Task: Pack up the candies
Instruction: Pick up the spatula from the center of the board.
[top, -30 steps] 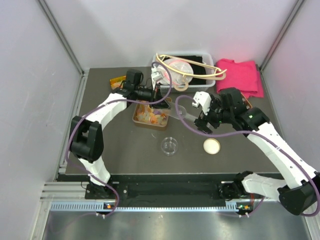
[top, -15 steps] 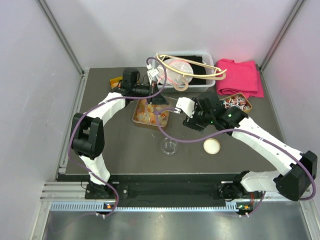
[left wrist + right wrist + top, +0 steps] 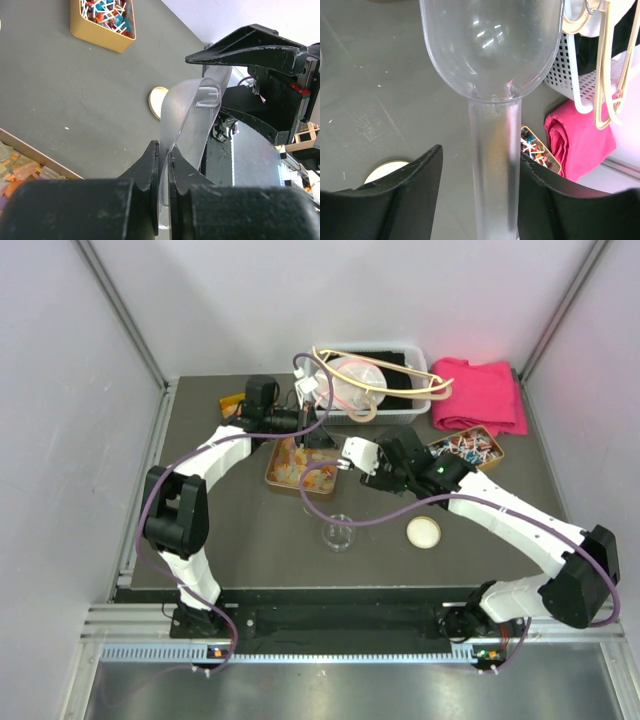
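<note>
The candies [image 3: 298, 468] lie in a gold tray as a mix of orange, yellow and pale gummy pieces; one corner of them [image 3: 20, 167] shows in the left wrist view. My left gripper [image 3: 164, 155] is shut on the thin rim of a clear plastic scoop [image 3: 192, 115], above the tray's right end [image 3: 318, 435]. My right gripper [image 3: 480, 155] straddles the scoop's handle [image 3: 492, 165]. Its jaws are open: the right finger is against the handle, the left one still a gap away. The scoop's bowl [image 3: 492, 45] looks empty.
A small clear round cup [image 3: 339, 532] stands in front of the tray, its cream lid [image 3: 423, 532] to the right. A gold tin of wrapped sweets [image 3: 468, 450], a pink cloth [image 3: 482, 395] and a white basket [image 3: 400, 350] with a hanger sit at the back right.
My right arm has swung left to the scoop and its jaws have narrowed around the handle. The left gripper has kept its grip on the scoop and shifted slightly.
</note>
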You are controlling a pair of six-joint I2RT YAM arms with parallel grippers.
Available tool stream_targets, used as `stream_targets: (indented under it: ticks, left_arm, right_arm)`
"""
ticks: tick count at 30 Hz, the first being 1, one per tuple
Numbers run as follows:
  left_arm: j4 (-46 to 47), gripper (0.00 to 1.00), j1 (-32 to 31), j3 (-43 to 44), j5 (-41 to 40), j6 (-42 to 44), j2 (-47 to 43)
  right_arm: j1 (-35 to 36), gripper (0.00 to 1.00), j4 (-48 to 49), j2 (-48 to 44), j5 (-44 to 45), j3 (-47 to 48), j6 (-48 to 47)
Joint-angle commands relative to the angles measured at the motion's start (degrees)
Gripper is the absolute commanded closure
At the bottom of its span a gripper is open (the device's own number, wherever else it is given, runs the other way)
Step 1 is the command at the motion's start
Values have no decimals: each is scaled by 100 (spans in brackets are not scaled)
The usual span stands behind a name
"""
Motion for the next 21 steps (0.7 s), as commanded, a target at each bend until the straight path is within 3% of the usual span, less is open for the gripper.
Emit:
stream_targets:
  ticks: [1,14,21]
  left_arm:
    - [281,100,7,-26,167,59,-39]
    - [272,100,7,-61,211,86,-100]
    - [289,100,7,-113,272,-2,-109]
  right_arm:
    - [95,48,53,41,-88,440,29]
    - [86,50,96,261,-704,748,55]
    - [86,57,280,349,-748,749,64]
